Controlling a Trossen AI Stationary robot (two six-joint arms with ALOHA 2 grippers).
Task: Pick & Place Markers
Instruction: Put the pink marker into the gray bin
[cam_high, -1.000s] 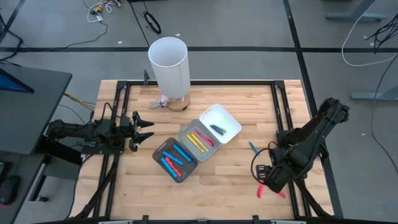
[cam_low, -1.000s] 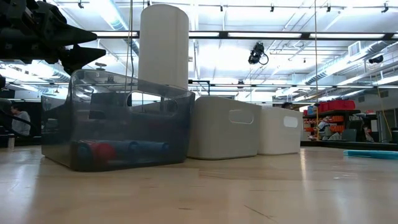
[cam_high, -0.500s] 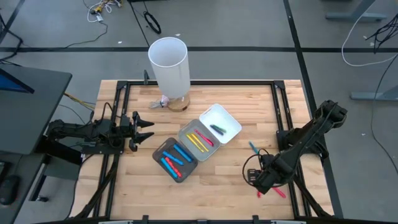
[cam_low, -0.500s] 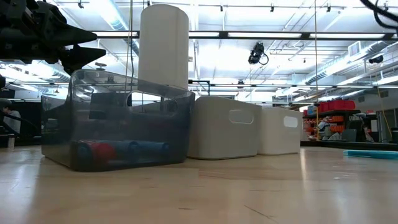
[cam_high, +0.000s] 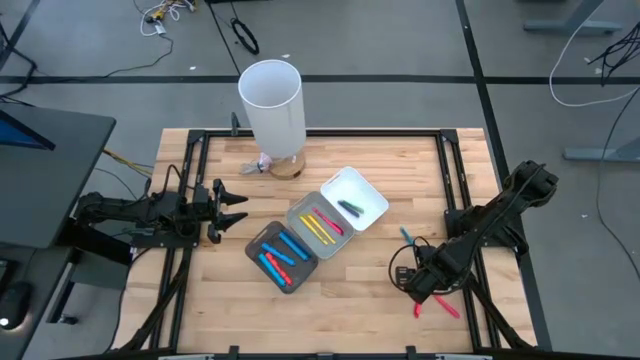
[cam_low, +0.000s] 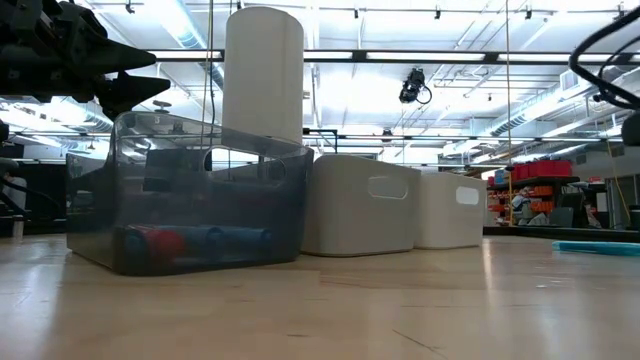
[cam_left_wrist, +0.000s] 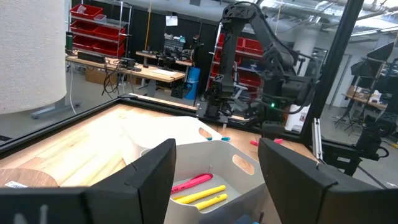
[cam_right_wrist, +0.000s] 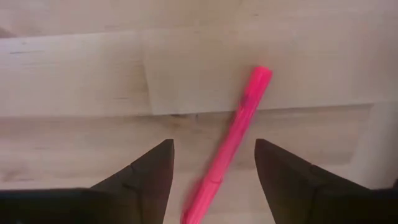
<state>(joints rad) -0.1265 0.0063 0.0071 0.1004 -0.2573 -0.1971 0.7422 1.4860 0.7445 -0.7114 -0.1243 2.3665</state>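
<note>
right wrist view | pink marker (cam_right_wrist: 231, 146) slim, lying diagonal on wood | right gripper (cam_right_wrist: 214, 163) spread wide, empty

Light wooden plank table (cam_high: 370, 300) in a black frame

On it sit a tall white cylinder (cam_high: 271, 105), three touching trays – white (cam_high: 368, 192), grey (cam_high: 300, 219), dark (cam_high: 258, 241) – and loose markers: a blue one (cam_high: 406, 237), pink ones (cam_high: 447, 309) near the right edge.

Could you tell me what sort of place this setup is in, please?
Probably a robotics lab or workshop: red storage bins on shelves, workbenches with cables and gear, and loose cables on the concrete floor around the wooden table.
</note>
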